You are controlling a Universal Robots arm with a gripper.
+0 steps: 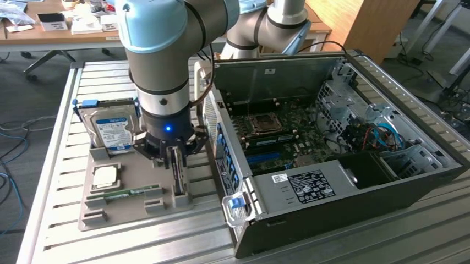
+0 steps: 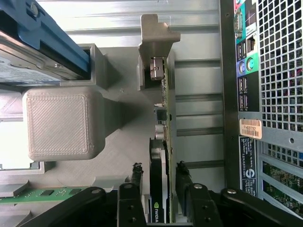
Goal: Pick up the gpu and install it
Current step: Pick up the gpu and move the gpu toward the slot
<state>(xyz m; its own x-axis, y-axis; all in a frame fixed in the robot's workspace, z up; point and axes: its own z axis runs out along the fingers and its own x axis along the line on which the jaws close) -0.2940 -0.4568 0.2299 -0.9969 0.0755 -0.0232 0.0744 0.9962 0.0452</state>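
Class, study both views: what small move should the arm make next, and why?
Probably close the jaws. The gripper straddles the gpu, which stands on edge in the gray holder. The wrist view shows the jaws open, one on either side of the card with small gaps, so nothing seems gripped yet.

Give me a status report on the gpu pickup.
Open gripper, fingers straddling the gpu. It stands on edge in the grey holder, not lifted. The computer case sits close alongside.
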